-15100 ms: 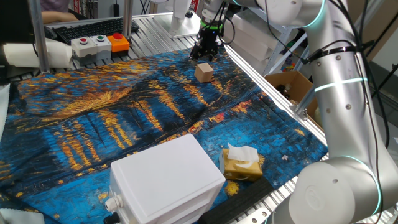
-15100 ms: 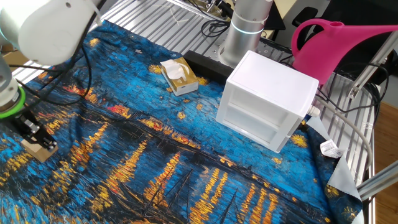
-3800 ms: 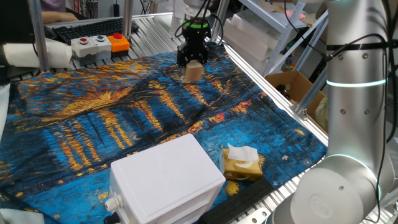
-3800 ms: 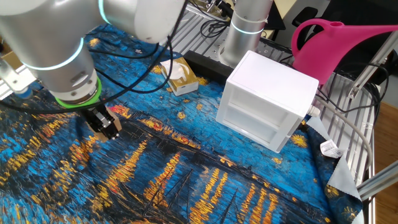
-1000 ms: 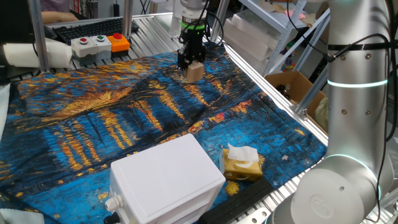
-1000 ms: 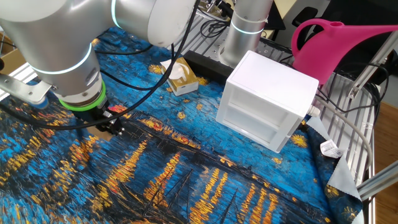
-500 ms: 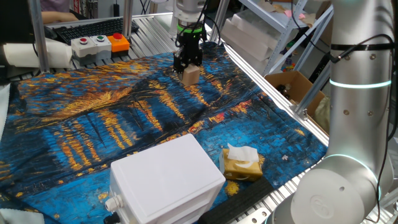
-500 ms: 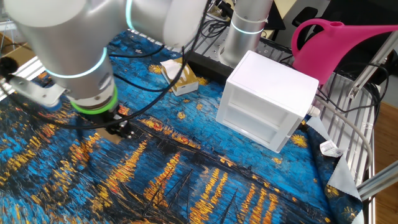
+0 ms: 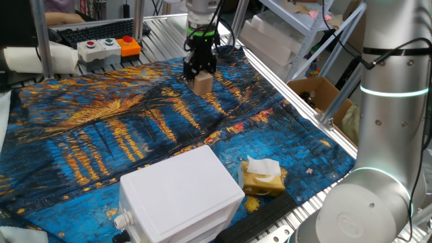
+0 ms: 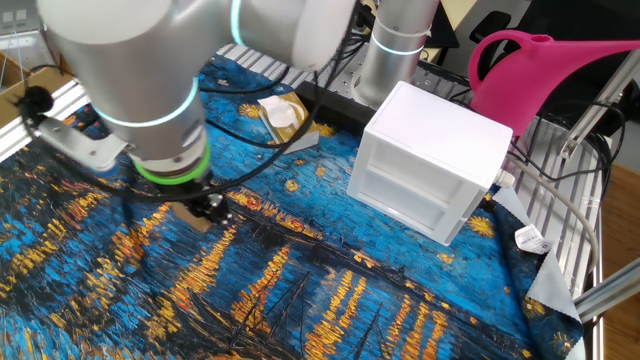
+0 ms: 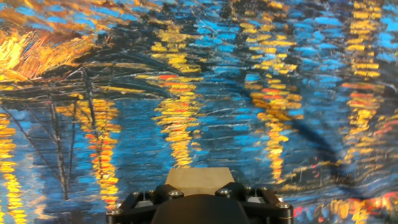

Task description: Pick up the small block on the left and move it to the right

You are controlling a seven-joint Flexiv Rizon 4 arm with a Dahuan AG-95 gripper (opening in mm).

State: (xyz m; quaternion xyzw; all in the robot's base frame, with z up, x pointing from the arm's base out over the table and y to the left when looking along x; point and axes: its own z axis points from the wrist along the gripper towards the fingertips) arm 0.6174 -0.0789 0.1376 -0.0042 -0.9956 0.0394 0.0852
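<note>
Carried a little farther toward nine o'clock across the painted cloth (image 9: pixel 135 121) since half a second ago: small block (image 9: pixel 201 82), clamped in the gripper (image 9: pixel 200 75) well above the surface. Likely light, rigid wood, best pinched on opposite flat faces. Cube-shaped, no long axis, faces tilted slightly.

On the surface (image 9: pixel 101 128), the box (image 9: pixel 179 196) lies at 6 o'clock, the packet (image 9: pixel 262 177) beside it at 3 o'clock. The block (image 9: pixel 201 82) hangs in the tool (image 9: pixel 200 74) at 12 o'clock.
</note>
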